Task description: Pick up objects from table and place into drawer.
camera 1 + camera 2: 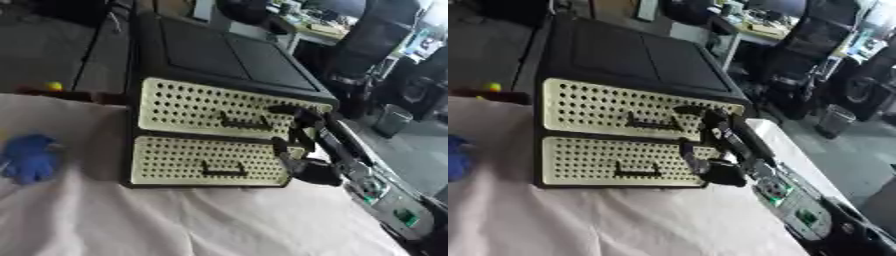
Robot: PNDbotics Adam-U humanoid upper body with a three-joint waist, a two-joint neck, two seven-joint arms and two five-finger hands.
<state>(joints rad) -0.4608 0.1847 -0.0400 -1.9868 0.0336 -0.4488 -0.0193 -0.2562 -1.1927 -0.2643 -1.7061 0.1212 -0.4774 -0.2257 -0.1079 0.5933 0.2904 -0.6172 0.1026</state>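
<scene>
Drawer (210, 107) front faces right hand (297, 150), fingers (282, 109) extended

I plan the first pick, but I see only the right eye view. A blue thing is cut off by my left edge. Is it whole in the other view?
Observer: Yes. The left eye view shows the whole blue thing: one lumpy piece lying on the white cloth.
Operator: Does it touch the drawer unit?
Observer: No. A strip of cloth lies between it and the drawer unit; it sits level with the lower drawer.
Operator: Does the left hand show there?
Observer: No. In the left eye view too, only the right hand shows, at the right end of the drawers.
</scene>
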